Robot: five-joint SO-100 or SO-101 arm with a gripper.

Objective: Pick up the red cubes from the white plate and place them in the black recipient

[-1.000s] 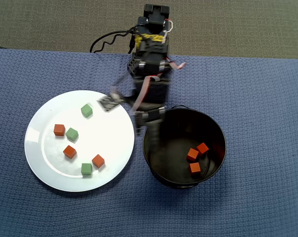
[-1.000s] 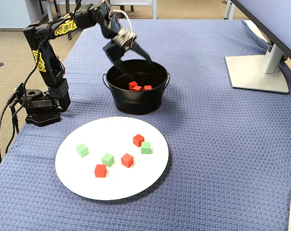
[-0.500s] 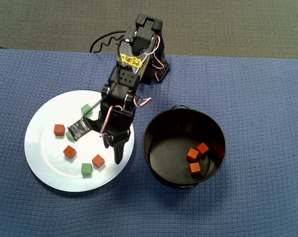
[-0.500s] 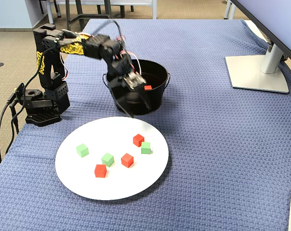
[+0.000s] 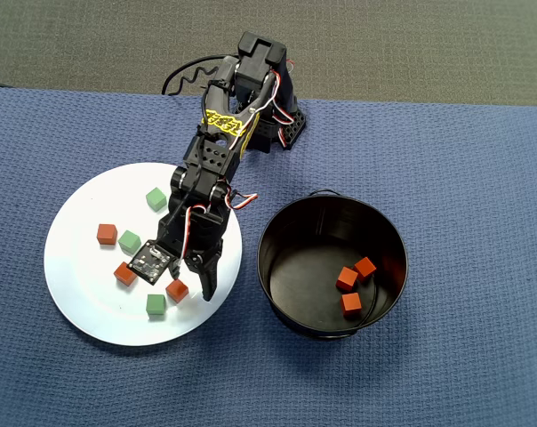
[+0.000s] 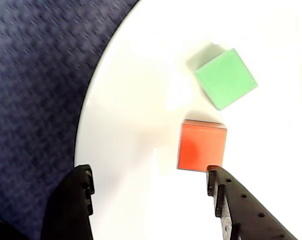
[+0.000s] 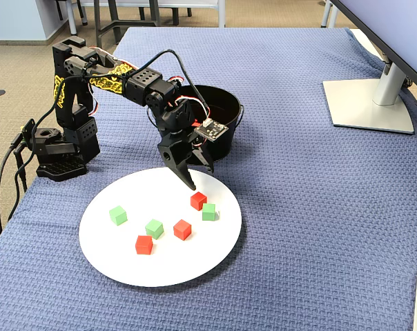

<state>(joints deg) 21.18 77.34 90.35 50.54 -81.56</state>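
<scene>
Red cubes (image 5: pixel 177 290): three left on white plate (image 5: pixel 73 294) | three inside black recipient (image 5: pixel 332 266) | hand (image 6: pixel 151 186) spread, empty, poised; nearest cube at its 1 o'clock, awaiting grasp.

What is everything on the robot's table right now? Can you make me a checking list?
Surface: blue woven cloth covers the table.
Job's things: three red cubes lie inside the black pot; three more sit on the white plate, at and.
Clutter: three green cubes on the plate, at and.
Tool: the tool is open and empty, pointing down over the plate next to a red cube.
Cables: a black cable curls behind the arm's base; thin wires run along the arm.
Surroundings: a grey monitor stand on the cloth; carpet floor beyond the table.
</scene>
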